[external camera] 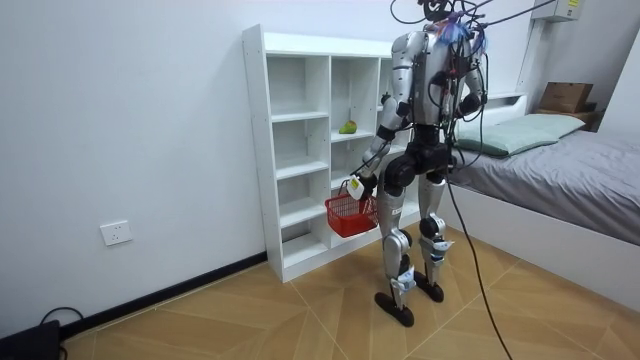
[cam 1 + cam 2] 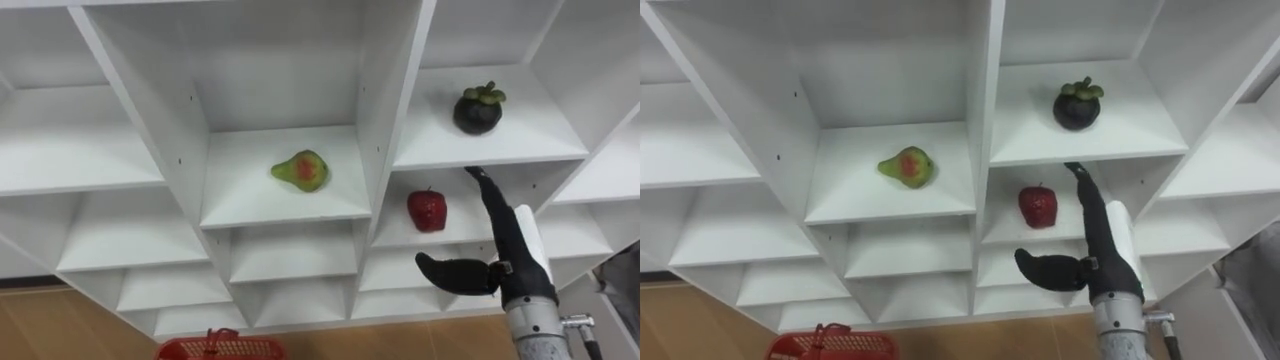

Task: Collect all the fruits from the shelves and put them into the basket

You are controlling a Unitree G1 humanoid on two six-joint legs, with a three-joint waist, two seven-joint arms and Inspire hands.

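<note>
In the white closet (image 2: 385, 110), a green-and-red pear (image 2: 301, 170) lies in the middle compartment. A red apple (image 2: 427, 209) sits one compartment to the right and lower. A dark mangosteen (image 2: 478, 110) stands on the shelf above the apple. My right hand (image 2: 505, 265) is raised in front of the apple's compartment, open, with fingers pointing forward and thumb spread left. It is just right of the apple and touches nothing. My left hand (image 1: 358, 186) hangs low at my side, shut on the handle of a red basket (image 1: 350, 213).
I stand upright facing the closet's right columns. The red basket's rim (image 2: 220, 348) shows at the bottom of the eye views. In the room view a bed (image 1: 560, 170) lies behind me at the right, and a wood floor (image 1: 300, 320) runs in front of the closet.
</note>
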